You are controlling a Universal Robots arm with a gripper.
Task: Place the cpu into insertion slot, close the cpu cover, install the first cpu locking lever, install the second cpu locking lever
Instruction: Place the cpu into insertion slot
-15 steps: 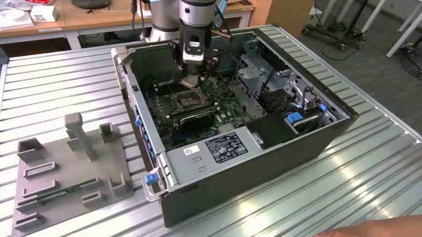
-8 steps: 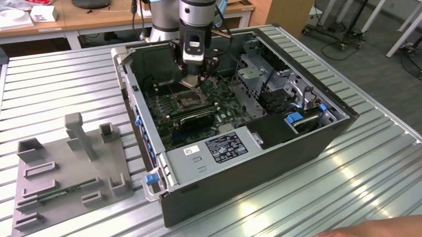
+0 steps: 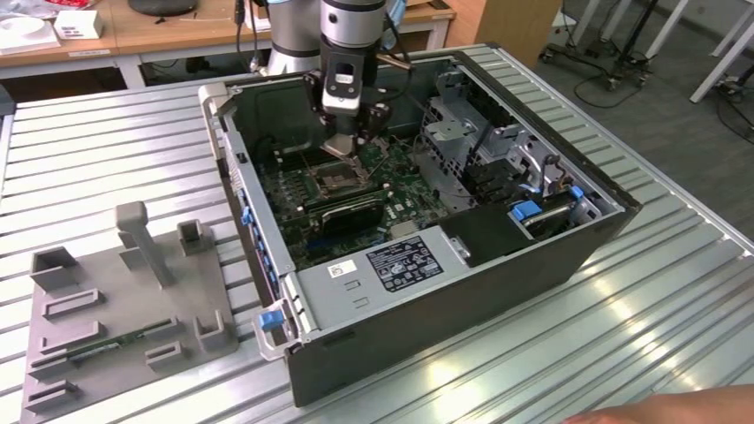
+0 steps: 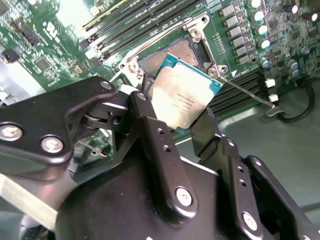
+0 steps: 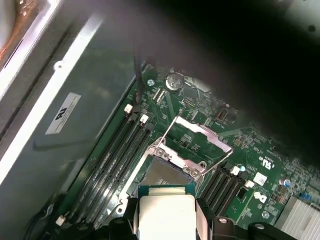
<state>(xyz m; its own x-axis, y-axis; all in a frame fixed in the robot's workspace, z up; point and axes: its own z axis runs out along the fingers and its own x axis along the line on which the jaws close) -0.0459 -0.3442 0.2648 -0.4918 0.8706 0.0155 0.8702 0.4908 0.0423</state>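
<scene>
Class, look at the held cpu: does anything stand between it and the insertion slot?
Nothing visible does. The end effector holds the cpu above the open insertion slot, whose contacts lie bare; the cpu cover is swung up beyond the slot, off the path.

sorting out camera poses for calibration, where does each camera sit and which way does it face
Exterior view: off the arm, high up, looking down into the open computer case; the arm and gripper hang over the insertion slot.
Second wrist view: at the wrist, looking along the black fingers at the cpu they clamp.
First wrist view: at the wrist, facing the raised cpu cover beyond the cpu.
Both wrist views share the cpu and insertion slot.
</scene>
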